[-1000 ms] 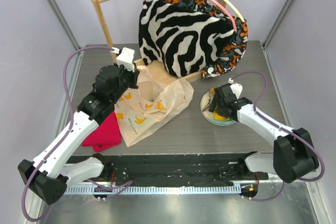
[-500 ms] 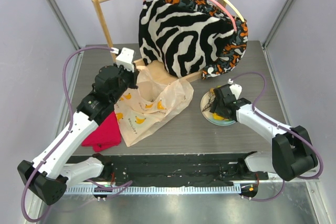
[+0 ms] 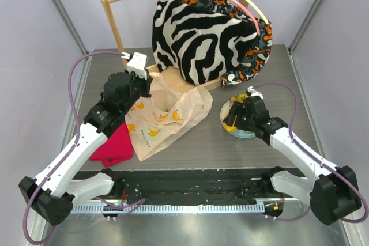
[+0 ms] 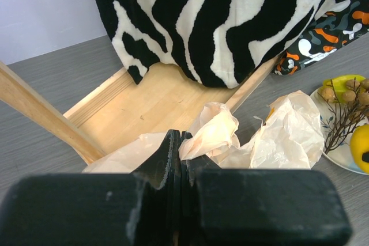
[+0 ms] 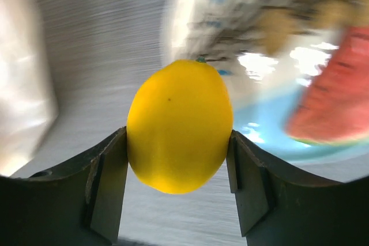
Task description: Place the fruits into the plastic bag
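1. Plastic bag (image 3: 173, 113), left flank: a red cloth (image 3: 115, 145) lies flat on the table (image 3: 202, 148), its right edge touching the bag.
2. Left gripper (image 4: 180, 139): I read the jaws as pressed tight together, clamped on a fold of the bag's rim. Film bunches on both sides of the fingertips.
3. The plastic bag itself is cream-white with a banana print. It lies crumpled left of centre, and its mouth stands raised toward the wooden rack (image 3: 112, 18).
4. Zebra-striped garment (image 3: 202, 38): it hangs from the rack behind the bag, its lower hem reaching down to the rack's wooden base.
5. Plate (image 3: 237, 134): it sits right of the bag and apart from it. I see brownish grapes (image 4: 346, 87) on a stem, and a red fruit (image 5: 334, 96) too blurred to identify.
6. Lemon (image 5: 180, 125): yellow, held upright between the two fingers at the plate's left edge. I cannot tell whether it touches the plate.
7. Right gripper (image 5: 176, 136): it grasps the lemon, one finger against each side.
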